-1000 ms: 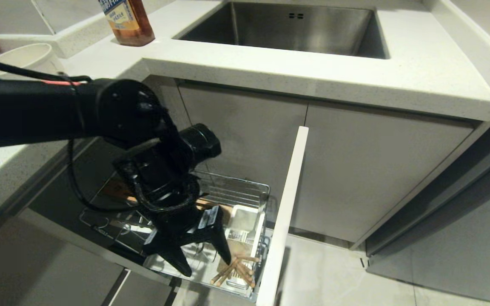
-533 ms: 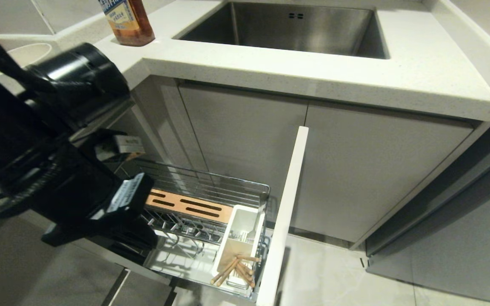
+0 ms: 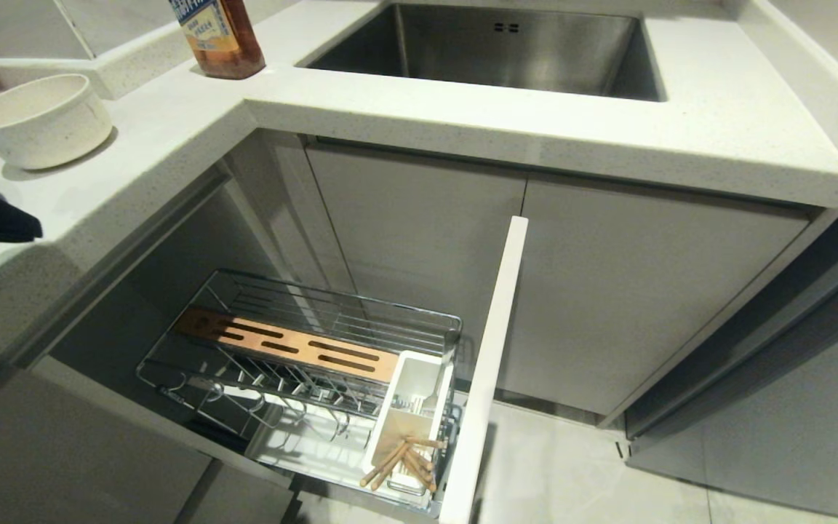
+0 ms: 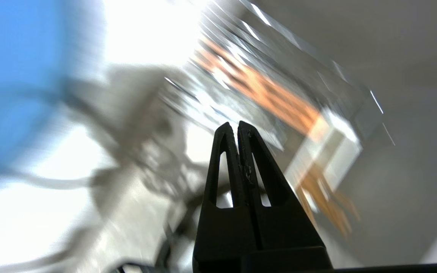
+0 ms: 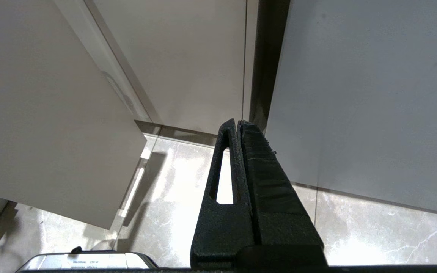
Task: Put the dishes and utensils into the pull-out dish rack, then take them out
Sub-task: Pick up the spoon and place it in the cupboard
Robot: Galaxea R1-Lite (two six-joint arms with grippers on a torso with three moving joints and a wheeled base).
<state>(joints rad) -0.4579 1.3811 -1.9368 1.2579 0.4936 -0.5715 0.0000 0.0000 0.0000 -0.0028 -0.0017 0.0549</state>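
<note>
The rack point(image 3: 295, 349) is standing pulled out below the counter point(image 3: 463, 124), its pale front point(image 3: 492, 349) swung clear, and the chopsticks point(image 3: 401, 462) are already lying in the white holder point(image 3: 412, 407) at the rack's front corner, their ends poking over its near edge. That looks like the only loading done: the wire prongs are holding no dish, and the wooden strip point(image 3: 288, 348) is sitting bare. The bowl point(image 3: 41, 120) is waiting on the counter at the head view's left, near a brown bottle point(image 3: 219, 36) by the sink point(image 3: 506, 44). The plate point(image 4: 10, 76) is showing as a blue blur in the left wrist view, and its edge on the counter at the head view's far left, under the left gripper; the spoon is showing nowhere. The left gripper point(image 4: 237, 127) is hanging at the far left edge of the head view, beside the bowl and above the counter, its fingers pressed together and holding nothing. The right gripper point(image 5: 238, 123) is sitting parked low by the cabinet doors, pointing towards their foot, fingers likewise together and empty. Judging by this, loading is barely started: bowl, plate and spoon are all remaining to go in, and the whole unloading half is waiting after that. The bowl seems the likeliest next pick, and the left fingers would need to part first.
</note>
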